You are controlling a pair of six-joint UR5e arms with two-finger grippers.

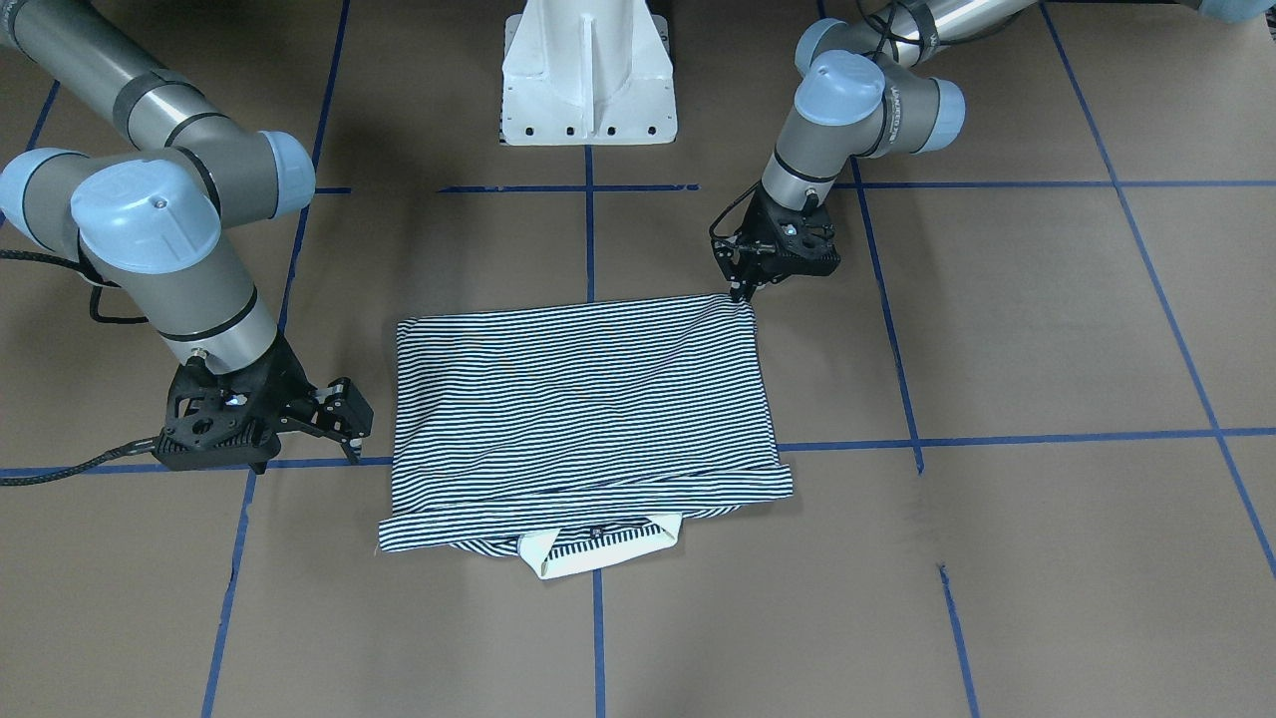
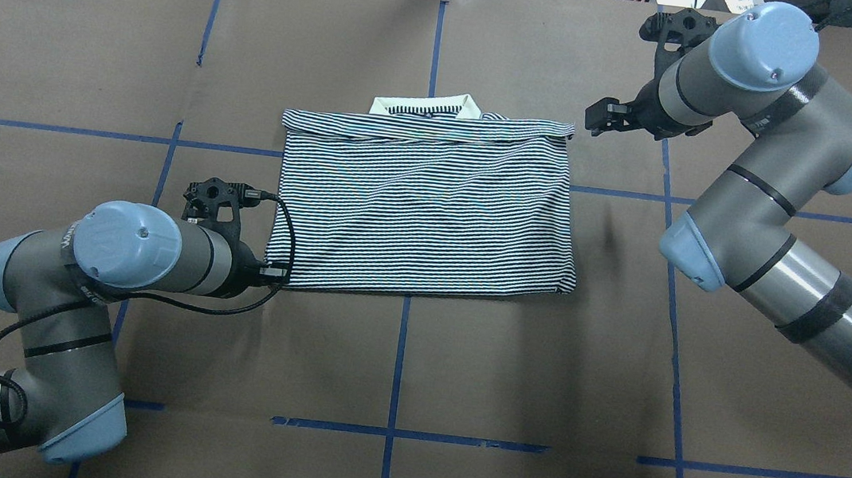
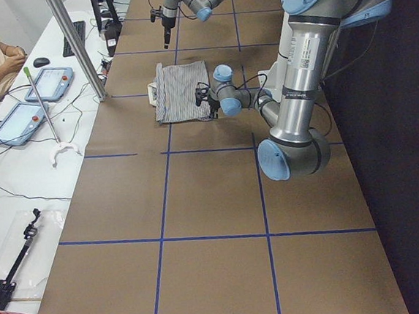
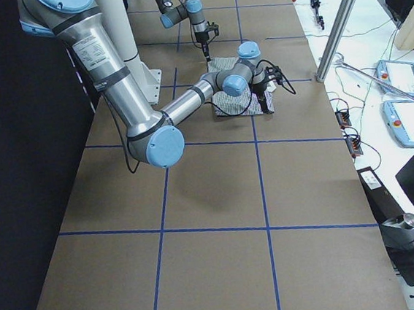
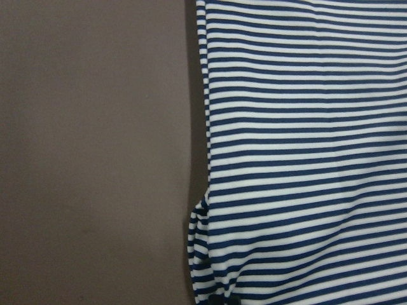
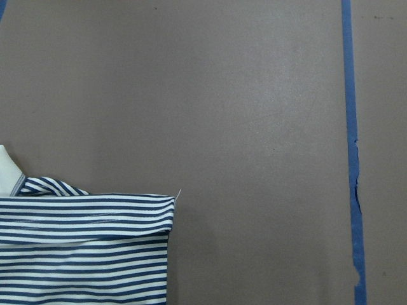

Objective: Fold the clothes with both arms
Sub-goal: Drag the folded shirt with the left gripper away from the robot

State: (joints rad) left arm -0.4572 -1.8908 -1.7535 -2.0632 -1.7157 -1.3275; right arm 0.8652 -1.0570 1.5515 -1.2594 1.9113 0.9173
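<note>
Folded shirt (image 1: 583, 399) lies on table (image 1: 997, 558); left gripper (image 1: 743, 289) pinches its corner, right gripper (image 1: 354, 424) gapes alongside.

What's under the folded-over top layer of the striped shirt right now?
The polo shirt lies folded; its cream collar pokes out beneath the top layer at the edge farthest from the robot. Whatever else is folded underneath is covered.
</note>
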